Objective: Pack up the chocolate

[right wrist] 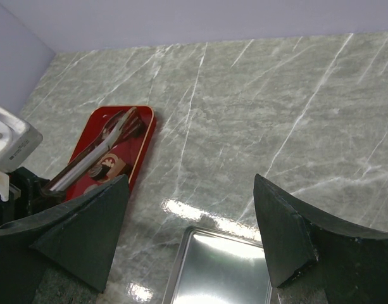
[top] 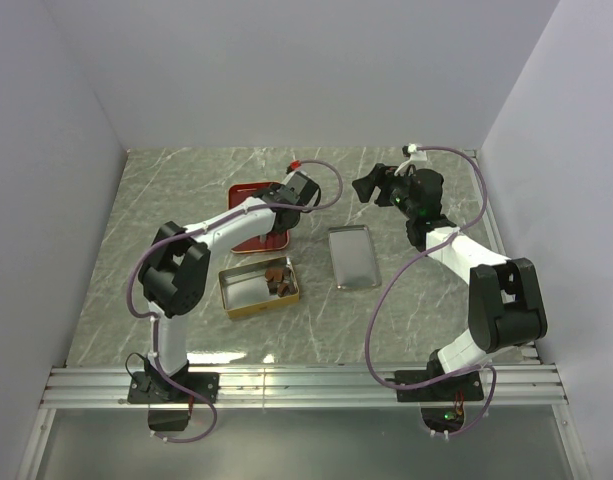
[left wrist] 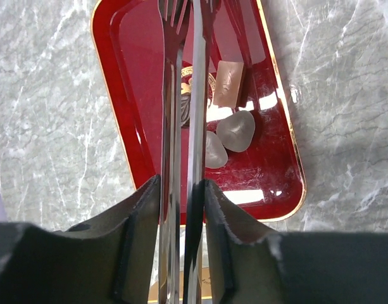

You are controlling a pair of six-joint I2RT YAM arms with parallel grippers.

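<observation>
Open table (top: 186,190) lies at 9 and 12 o'clock of the red tray (left wrist: 127,107). Over the tray, the left gripper (left wrist: 180,190) is clamped on metal tongs (left wrist: 178,95). Some chocolate (left wrist: 228,82) sits just beside the blades at 3 o'clock, the rest in the gold tin (top: 241,290) at 6 o'clock of the tray. The lid (top: 351,257) is at 3 o'clock of the tin, and the right gripper (right wrist: 190,180) is spread wide, holding nothing.

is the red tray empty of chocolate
No, the red tray holds a blocky chocolate piece and two rounded ones, seen in the left wrist view.
</observation>
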